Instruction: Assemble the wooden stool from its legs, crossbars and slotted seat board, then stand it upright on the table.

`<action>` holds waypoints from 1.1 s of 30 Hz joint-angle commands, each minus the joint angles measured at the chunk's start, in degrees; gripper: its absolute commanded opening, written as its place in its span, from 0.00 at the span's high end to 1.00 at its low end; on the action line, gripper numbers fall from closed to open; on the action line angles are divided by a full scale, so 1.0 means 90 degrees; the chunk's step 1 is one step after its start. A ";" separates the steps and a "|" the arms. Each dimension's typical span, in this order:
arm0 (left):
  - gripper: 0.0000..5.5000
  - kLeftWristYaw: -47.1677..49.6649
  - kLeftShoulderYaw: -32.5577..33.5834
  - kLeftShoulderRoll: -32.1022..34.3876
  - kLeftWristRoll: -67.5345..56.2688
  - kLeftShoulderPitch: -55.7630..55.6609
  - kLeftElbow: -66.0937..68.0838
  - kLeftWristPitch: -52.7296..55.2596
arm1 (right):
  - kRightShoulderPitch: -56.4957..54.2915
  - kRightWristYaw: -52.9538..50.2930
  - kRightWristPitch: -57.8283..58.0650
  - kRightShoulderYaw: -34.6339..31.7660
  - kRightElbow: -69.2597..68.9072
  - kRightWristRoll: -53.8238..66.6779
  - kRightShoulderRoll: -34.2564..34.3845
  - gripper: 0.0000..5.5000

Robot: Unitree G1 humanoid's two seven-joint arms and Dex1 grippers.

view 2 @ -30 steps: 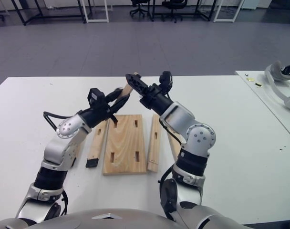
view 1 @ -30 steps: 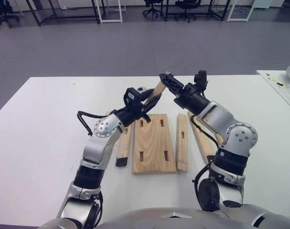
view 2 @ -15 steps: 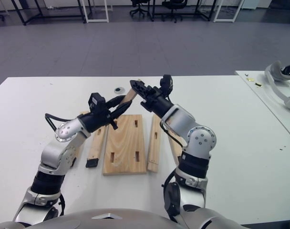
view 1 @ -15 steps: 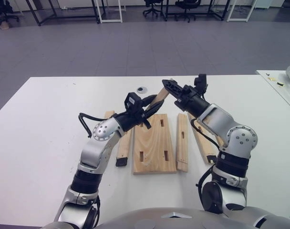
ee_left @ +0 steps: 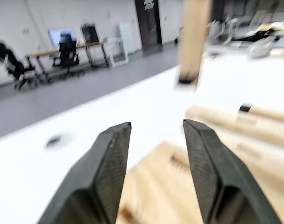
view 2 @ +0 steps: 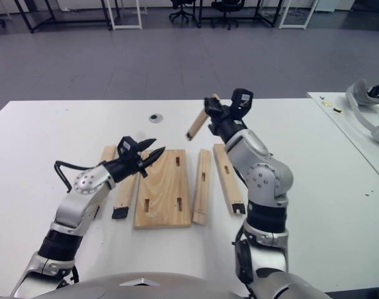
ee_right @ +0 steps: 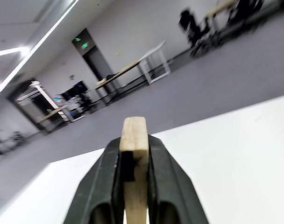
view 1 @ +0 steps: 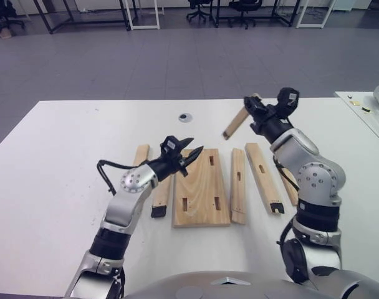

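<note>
While the left end effector (view 1: 191,148) gapes, the right end effector (view 1: 255,111) grips a rigid, likely light wooden bar (view 1: 234,124) by its end, upper right.

Right gripper (view 1: 252,109): black fingers. Wooden bar (view 1: 235,123) in it: pale tan, dark mark at far end.
Left gripper (view 1: 188,154): black fingers.
Seat board (view 1: 201,187) by its tips: light wood, streaky grain, four dark slots.
Leg (view 1: 160,198) alongside: tan, black end cap.
Table (view 1: 52,162): white.

Silver, rounded arm joints (view 1: 132,180), a looped black cable (view 1: 106,167); my left end effector (ee_left: 157,123) and right end effector (ee_right: 134,139) are black and tapered.
</note>
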 commanded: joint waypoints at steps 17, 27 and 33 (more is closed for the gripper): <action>0.63 0.0774 0.0733 -0.0028 0.0082 0.0892 -0.0058 -0.0350 | 0.1842 -0.0222 -0.0189 0.0212 -0.0813 -0.2187 -0.0049 0.92; 0.63 0.0728 0.0742 0.0000 0.0111 0.0729 0.0083 -0.0389 | 0.1950 -0.0003 -0.0382 0.0156 -0.0590 -0.2363 0.0373 0.92; 0.63 0.0721 0.0734 -0.0019 0.0095 0.0730 0.0115 -0.0397 | 0.2108 0.0104 -0.0422 0.0208 -0.0568 -0.2512 0.0454 0.92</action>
